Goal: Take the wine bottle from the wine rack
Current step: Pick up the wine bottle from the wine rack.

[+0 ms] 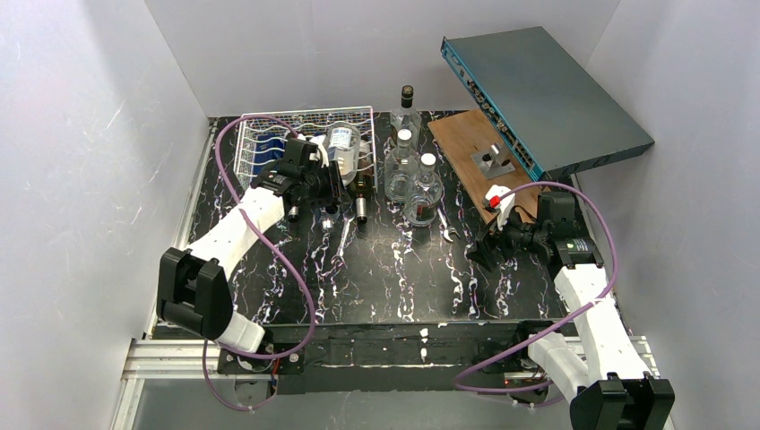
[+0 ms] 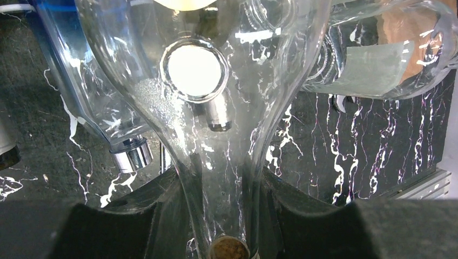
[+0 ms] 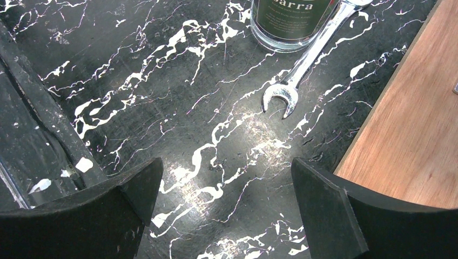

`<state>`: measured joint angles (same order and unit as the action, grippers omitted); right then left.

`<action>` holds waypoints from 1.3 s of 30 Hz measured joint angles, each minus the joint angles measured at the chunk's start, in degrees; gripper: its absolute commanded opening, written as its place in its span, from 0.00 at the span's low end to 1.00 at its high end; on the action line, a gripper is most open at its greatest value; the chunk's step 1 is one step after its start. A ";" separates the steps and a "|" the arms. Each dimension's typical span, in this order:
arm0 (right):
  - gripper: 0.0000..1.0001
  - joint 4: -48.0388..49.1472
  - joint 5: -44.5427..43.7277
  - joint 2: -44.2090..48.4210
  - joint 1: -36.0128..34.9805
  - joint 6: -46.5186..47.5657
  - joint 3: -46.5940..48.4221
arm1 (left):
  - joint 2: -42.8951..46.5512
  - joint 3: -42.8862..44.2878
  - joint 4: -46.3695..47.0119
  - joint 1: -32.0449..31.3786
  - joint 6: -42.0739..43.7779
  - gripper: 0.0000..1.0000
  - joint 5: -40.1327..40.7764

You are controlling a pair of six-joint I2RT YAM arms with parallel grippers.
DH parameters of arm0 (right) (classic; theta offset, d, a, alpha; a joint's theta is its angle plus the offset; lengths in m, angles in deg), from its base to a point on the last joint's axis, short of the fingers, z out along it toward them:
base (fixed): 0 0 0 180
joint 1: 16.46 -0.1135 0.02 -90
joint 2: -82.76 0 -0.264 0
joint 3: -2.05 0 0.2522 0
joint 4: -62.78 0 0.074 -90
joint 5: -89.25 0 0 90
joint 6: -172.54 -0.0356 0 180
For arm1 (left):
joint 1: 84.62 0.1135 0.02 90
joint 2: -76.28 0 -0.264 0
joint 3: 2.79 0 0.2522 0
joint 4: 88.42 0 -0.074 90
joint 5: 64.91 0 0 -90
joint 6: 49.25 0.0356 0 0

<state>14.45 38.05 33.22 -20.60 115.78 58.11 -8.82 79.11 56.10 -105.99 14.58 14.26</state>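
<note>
Because the wine bottle (image 2: 216, 156) has its thin neck right between the two black fingers of the left gripper (image 2: 219, 186), the grab part of the job looks done. The fingers press on the glass from both sides. The cork end points back at the gripper's palm, and the fat part of the bottle stretches away in front of the fingers.

From above, that fat part lies over the corner of the wine rack (image 1: 269, 134) closest to the gripper. So I think the bottle is not off the rack yet. I cannot tell if it is lifted a tiny bit or resting on the wires. What is left is to pull it back toward the arm, clear of the rack, and set it down.

Other bottles lie close by. A blue bottle (image 2: 81, 81) sits just left of the fingers, and a labelled bottle (image 2: 389, 59) lies ahead and to their right. They could bump or roll when the held one comes out, so a slow pull seems wise.

The right gripper (image 3: 227, 172) is well away from all this. Its fingers are spread wide with nothing between them, low over the black table (image 3: 189, 108). A silver wrench (image 3: 302, 70) lies ahead of it, and a wooden board (image 3: 410, 124) is off to its right.
</note>
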 measured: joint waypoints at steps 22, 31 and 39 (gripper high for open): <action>0.98 0.00 0.02 0.00 0.02 0.02 0.00 | 4.85 -0.74 -1.68 0.07 -1.14 0.00 -0.72; 0.98 0.00 0.02 0.00 0.02 0.02 0.00 | 8.07 -2.32 -2.34 0.20 -3.08 0.00 -2.34; 0.98 0.00 0.02 0.00 0.02 0.02 0.00 | 13.05 -4.81 -3.41 0.20 -5.92 0.00 -4.87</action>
<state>14.45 38.08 33.22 -20.58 115.80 58.11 4.23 74.30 52.69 -105.79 8.66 9.39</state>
